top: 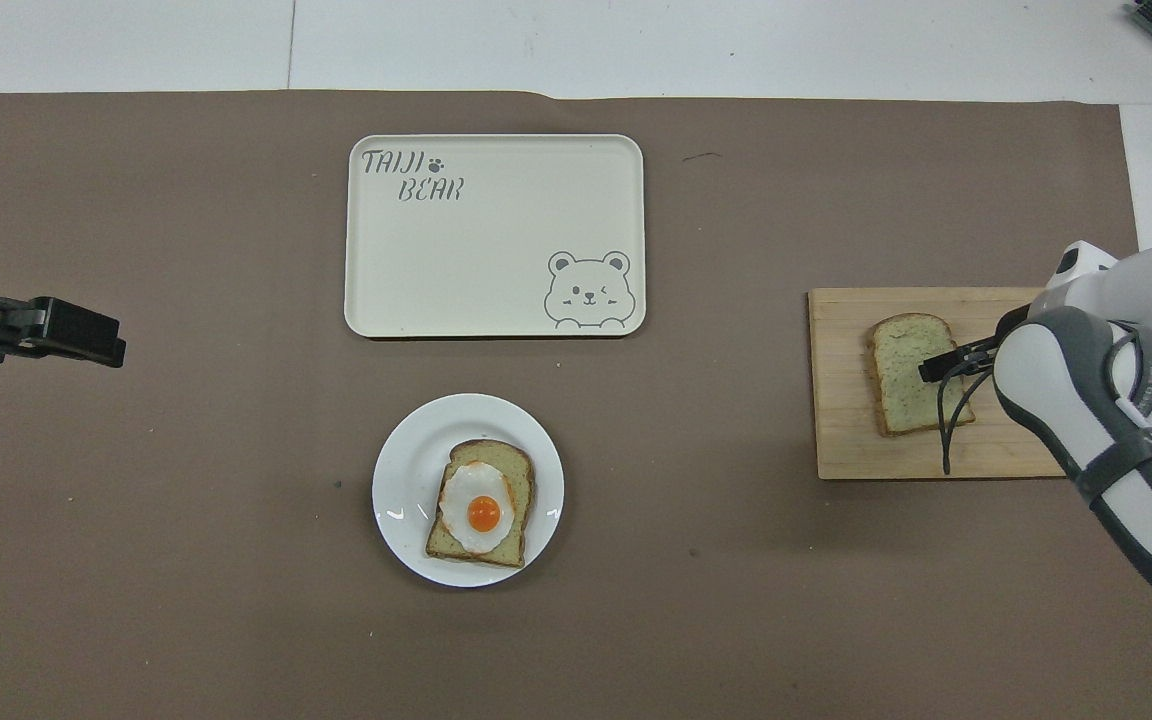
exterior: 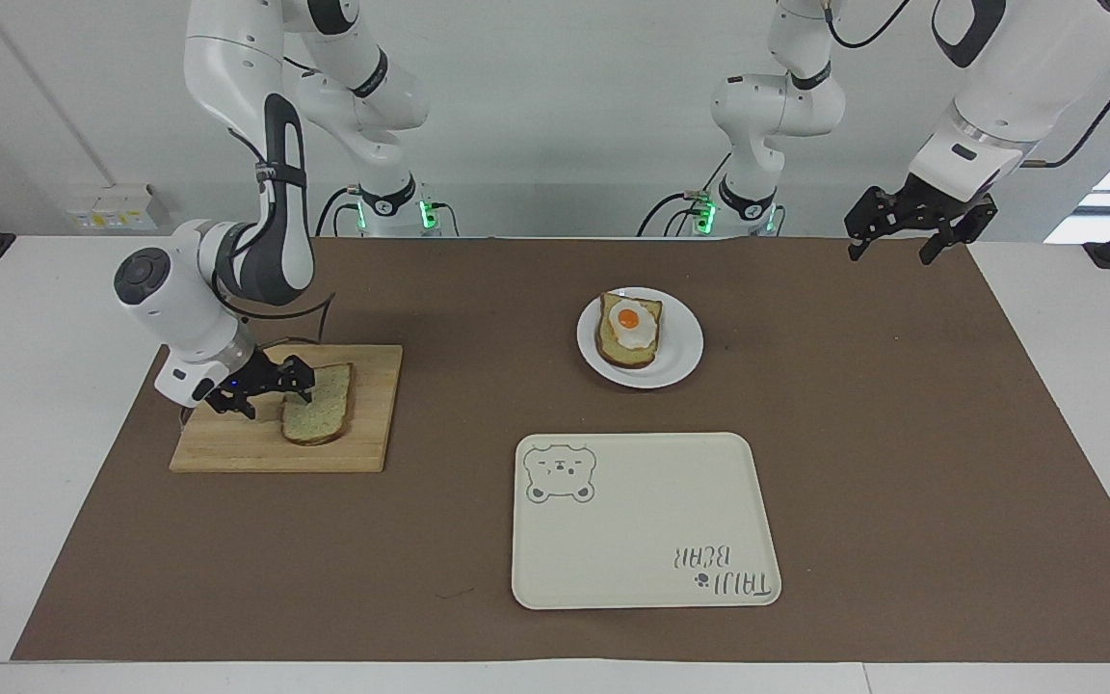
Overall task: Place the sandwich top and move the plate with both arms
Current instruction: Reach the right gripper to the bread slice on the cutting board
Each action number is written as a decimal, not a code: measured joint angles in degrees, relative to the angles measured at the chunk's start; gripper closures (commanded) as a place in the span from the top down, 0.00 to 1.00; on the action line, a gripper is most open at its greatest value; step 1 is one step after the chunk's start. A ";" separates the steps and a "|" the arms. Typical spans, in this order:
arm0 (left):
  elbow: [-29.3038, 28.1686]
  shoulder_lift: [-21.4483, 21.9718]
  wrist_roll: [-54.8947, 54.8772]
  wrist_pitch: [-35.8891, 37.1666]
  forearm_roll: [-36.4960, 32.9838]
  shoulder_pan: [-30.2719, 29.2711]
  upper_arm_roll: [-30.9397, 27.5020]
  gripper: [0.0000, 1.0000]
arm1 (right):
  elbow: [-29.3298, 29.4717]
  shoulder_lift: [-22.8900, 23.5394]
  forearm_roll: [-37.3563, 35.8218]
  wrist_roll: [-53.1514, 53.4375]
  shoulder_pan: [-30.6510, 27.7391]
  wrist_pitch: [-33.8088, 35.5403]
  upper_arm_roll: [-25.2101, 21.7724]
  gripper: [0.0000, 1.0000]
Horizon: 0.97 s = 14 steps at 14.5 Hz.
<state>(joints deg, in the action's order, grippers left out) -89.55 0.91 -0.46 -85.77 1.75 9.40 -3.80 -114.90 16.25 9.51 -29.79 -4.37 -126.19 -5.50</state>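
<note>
The right gripper (exterior: pixel 271 384), jaws wide, seems to straddle the pale speckled wholegrain bread slice (exterior: pixel 320 403) on the wooden board (exterior: pixel 227 445), probably to grasp it. The left gripper (exterior: pixel 916 224) waits open near the table's edge, and the small round white plate (exterior: pixel 680 361) holds the egg-topped slice (exterior: pixel 628 330).

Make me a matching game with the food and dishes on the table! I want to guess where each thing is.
Things:
1. plain bread slice
2. fried egg
3. white plate
4. bear tray

Places:
A. on the brown mat, farthest from the robots
B. on the wooden board
C. on top of a bread slice
D. on the brown mat, nearer to the robots than the tray

Pairs: 1-B, 2-C, 3-D, 4-A
</note>
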 measured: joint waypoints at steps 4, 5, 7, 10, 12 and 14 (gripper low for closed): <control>0.00 0.00 0.00 0.00 0.00 0.00 0.00 1.00 | -0.09 -0.05 0.67 0.00 0.20 0.04 0.29 0.35; 0.00 0.00 0.00 0.00 0.00 0.00 0.00 1.00 | -0.09 -0.17 0.73 0.00 0.26 0.12 0.48 0.22; 0.00 0.00 0.00 0.00 0.00 0.00 0.00 1.00 | -0.08 -0.57 0.73 0.00 0.21 0.06 0.33 0.00; 0.00 0.00 0.00 0.00 0.00 0.00 0.00 1.00 | -0.05 -0.66 0.73 0.38 0.14 -0.04 -0.06 0.00; 0.00 0.00 0.00 0.00 0.00 0.00 0.00 1.00 | -0.05 -0.66 0.73 0.66 0.15 -0.05 -0.06 0.00; 0.00 0.00 0.00 0.00 0.00 0.00 0.00 1.00 | -0.05 -0.66 0.73 0.75 0.15 -0.06 -0.06 0.00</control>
<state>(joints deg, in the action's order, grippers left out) -89.55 0.91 -0.46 -85.77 1.75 9.40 -3.80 -114.95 15.59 10.24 -29.04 -4.22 -126.25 -5.57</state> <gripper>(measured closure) 0.000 0.930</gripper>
